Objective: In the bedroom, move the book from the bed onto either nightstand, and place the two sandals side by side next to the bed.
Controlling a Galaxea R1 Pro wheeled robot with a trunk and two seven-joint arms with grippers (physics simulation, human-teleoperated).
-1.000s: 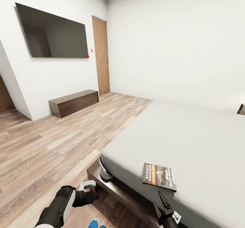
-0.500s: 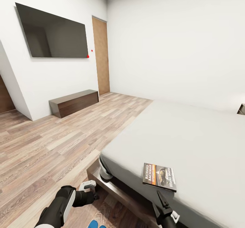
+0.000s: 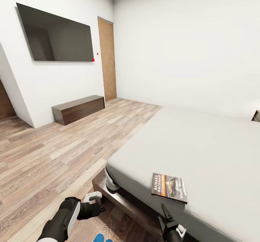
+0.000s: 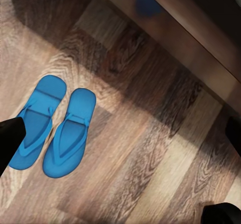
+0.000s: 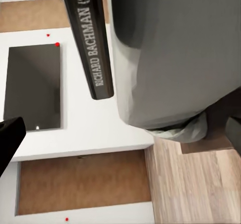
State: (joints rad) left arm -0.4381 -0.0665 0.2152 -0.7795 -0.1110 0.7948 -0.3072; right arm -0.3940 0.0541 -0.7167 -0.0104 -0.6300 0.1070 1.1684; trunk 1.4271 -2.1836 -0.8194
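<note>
Since a second ago our right gripper (image 3: 167, 218) has slid a little leftward below the mattress edge; nothing else has shifted. Its dark fingers stand apart, empty, just short of the thin dark paperback book (image 3: 169, 187) with white title lettering, which lies flat near the corner of the plain pale grey mattress of the low, dark-framed bed (image 3: 202, 151). Our left gripper (image 3: 94, 198) hangs spread and empty over the wood-plank floor (image 3: 50, 155) — under it two flat bright blue sandals (image 4: 55, 128) lie side by side, close to the bed frame.
</note>
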